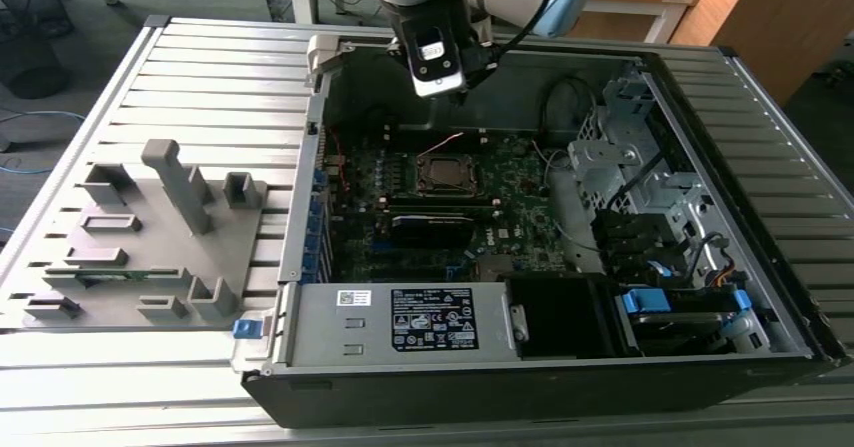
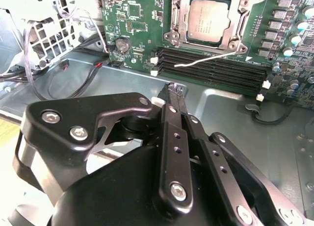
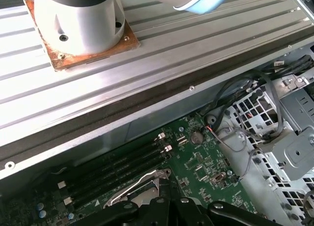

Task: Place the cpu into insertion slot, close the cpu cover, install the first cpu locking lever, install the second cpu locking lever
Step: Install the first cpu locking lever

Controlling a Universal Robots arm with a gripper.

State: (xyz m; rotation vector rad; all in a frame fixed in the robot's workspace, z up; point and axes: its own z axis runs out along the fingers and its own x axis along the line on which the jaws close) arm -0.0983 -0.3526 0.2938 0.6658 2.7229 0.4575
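The cpu is sitting in the slot on the green board. Its dull silver top is showing through the window of the cover, which is lying down around it. A thin pale rod is running from just beside the slot out across the black memory sticks next to it. The gripper is hanging clear of the slot, on the far side of those sticks from it, over the bare grey case floor. Its black fingers are meeting at the tips with nothing between them. In the exterior view a grey fixture plate is lying on the slatted table, well apart from the slot toward the exterior view's left.
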